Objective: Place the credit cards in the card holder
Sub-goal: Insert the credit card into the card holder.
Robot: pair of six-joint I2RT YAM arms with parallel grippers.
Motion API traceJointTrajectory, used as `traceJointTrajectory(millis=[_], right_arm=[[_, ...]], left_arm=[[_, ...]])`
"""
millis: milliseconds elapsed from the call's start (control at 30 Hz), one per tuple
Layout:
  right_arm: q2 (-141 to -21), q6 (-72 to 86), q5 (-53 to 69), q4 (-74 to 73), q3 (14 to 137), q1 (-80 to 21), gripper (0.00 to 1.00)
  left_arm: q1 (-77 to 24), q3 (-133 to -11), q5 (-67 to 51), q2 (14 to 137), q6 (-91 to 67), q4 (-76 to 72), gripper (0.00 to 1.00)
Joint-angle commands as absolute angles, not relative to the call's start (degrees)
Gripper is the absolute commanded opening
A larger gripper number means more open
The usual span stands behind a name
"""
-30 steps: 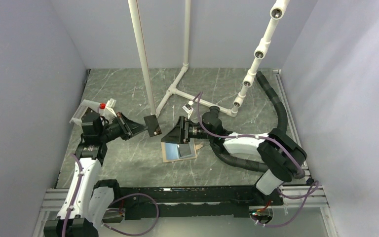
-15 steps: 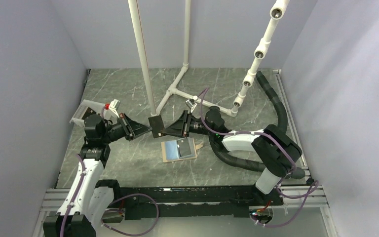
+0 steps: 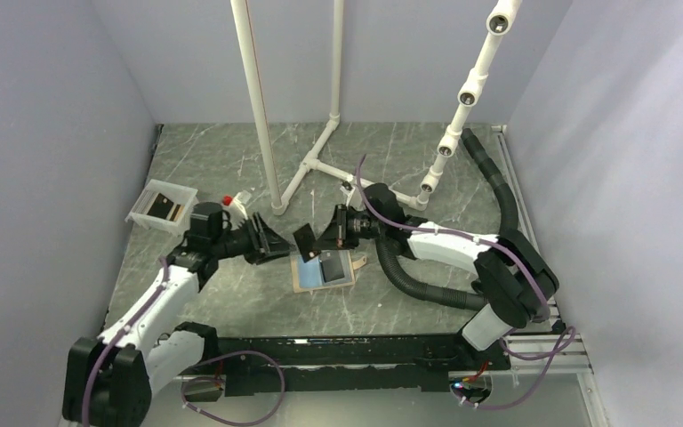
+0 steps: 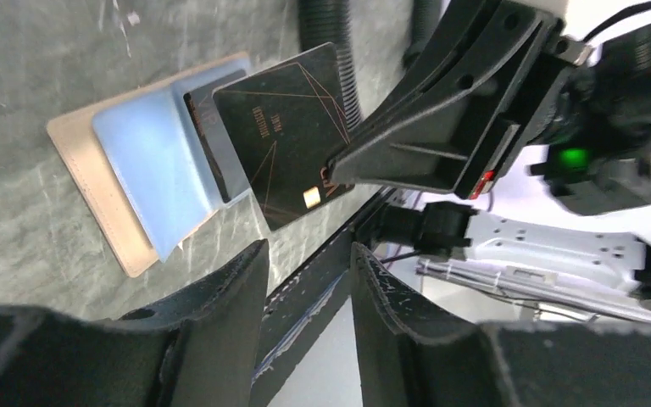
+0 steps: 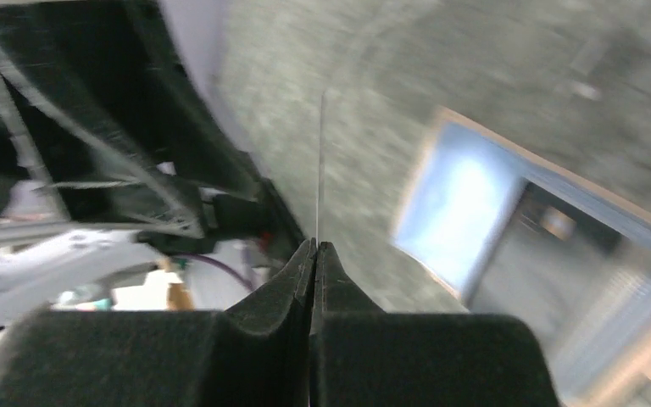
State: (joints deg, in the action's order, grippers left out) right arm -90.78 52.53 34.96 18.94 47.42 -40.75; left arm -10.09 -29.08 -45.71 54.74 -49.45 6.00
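My right gripper (image 3: 319, 242) is shut on a dark glossy credit card (image 3: 304, 240), held tilted just above the left part of the open tan card holder (image 3: 324, 271). In the left wrist view that credit card (image 4: 292, 136) shows gold lines and a chip, pinched at its right edge by the right gripper (image 4: 339, 170). A second dark card (image 4: 212, 140) sits in the card holder's (image 4: 136, 161) bluish pocket. My left gripper (image 4: 309, 254) is open and empty, just left of the held card. The right wrist view shows the card (image 5: 320, 170) edge-on above shut jaws (image 5: 314, 246).
A white tray (image 3: 180, 190) with a dark card (image 3: 162, 206) in it lies at the back left. A white pipe frame (image 3: 320, 151) stands behind the grippers. A thick black hose (image 3: 427, 289) runs along the right arm, right of the holder.
The right gripper shut on the card and the left gripper let go and opened. Both grippers came down and nearer, over the card holder; the left arm moved off the tray.
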Motion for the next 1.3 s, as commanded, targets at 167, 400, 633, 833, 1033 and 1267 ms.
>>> traceJointTrajectory(millis=[167, 400, 633, 833, 1033, 1267], right_arm=[[-90.13, 30.54, 28.87, -19.59, 53.2, -40.24, 0.0], [-91.7, 32.55, 25.32, -21.6, 54.93, -41.47, 0.0], [-93.65, 37.72, 17.53, -25.38, 58.47, -44.71, 0.0], [-94.33, 41.8, 11.56, -29.41, 61.51, -46.79, 0.0], [-96.5, 43.55, 7.75, -32.95, 64.54, -48.41, 0.0], [-100.12, 45.44, 3.86, -37.72, 69.55, -51.1, 0.0]], left_arm=[[-24.59, -34.37, -32.57, 69.89, -41.86, 2.67, 0.15], [-26.78, -32.91, -28.44, 78.49, -40.79, 0.58, 0.06], [-27.26, -32.2, -25.61, 85.64, -40.84, -1.19, 0.03], [-27.4, -29.94, -23.58, 87.3, -42.66, -2.13, 0.0], [-27.6, -27.87, -22.78, 86.39, -43.51, -3.11, 0.0], [-28.57, -26.03, -20.79, 82.8, -45.57, -2.76, 0.0]])
